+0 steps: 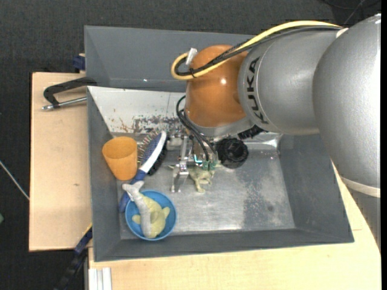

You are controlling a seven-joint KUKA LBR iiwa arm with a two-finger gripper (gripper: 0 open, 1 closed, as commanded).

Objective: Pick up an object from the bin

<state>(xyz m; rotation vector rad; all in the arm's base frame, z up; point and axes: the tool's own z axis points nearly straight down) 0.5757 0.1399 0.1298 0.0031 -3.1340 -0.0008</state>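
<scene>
My claw [188, 179]: it is low over the floor of the bin [266, 204], about in the middle and a little toward the left wall. It hangs directly under the orange cover [211, 92] of my wrist.
Claw state: I cannot tell how far it is open, and I cannot tell if it has hold of anything.
Thing at my claw: a small olive-yellow toy figure [203, 177] on the bin floor, at the right side of my claw. I cannot tell if it is touching the claw or only just beside it. It is too small for me to name its shape.
Black round thing [233, 151]: it is just to the right of my claw and a little toward the back wall. I cannot tell if it is a loose thing or a part of me.
Brush [152, 151]: it has a blue and white handle and dark bristles. It lies slanted, just to the left of my claw, between the claw and the cup.
Orange cup [121, 156]: it lies on its side, near the left wall and close beside the brush.
Blue bowl [170, 219]: it is in the front-left corner of the bin.
In the bowl: a pale yellow thing [154, 217] lies inside, and a white figure [136, 195] lies across the rim on the side toward the cup.
</scene>
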